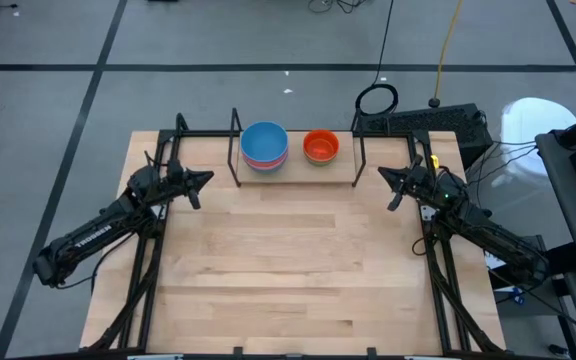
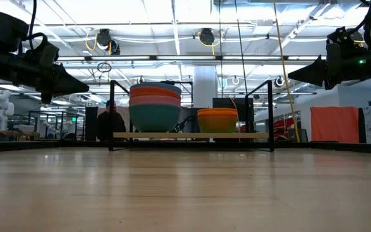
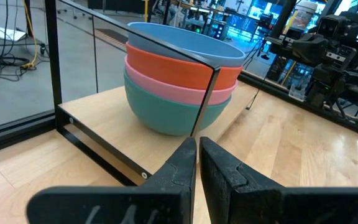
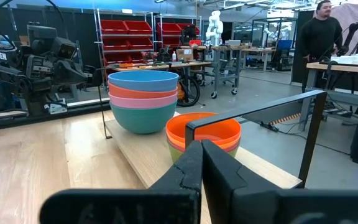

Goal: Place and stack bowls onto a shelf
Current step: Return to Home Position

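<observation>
The shelf [image 1: 298,172] is a light-wood board with black rod uprights at the table's far edge. On it stand two stacks. One stack [image 1: 264,146] is teal at the bottom, then pink, red and blue on top [image 3: 178,81] [image 4: 143,99]. The other stack [image 1: 320,146] has orange on top and a green bowl under it [image 4: 204,140]. My left gripper [image 1: 208,179] hovers shut near the table's left edge, left of the shelf. My right gripper [image 1: 381,172] hovers shut near the right edge, right of the shelf. Neither touches anything.
The wooden tabletop [image 1: 298,270] lies in front of the shelf. A black frame [image 1: 158,250] runs along the table's sides. Cables and a dark box [image 1: 438,122] lie beyond the far right corner. A person [image 4: 321,37] stands in the room behind.
</observation>
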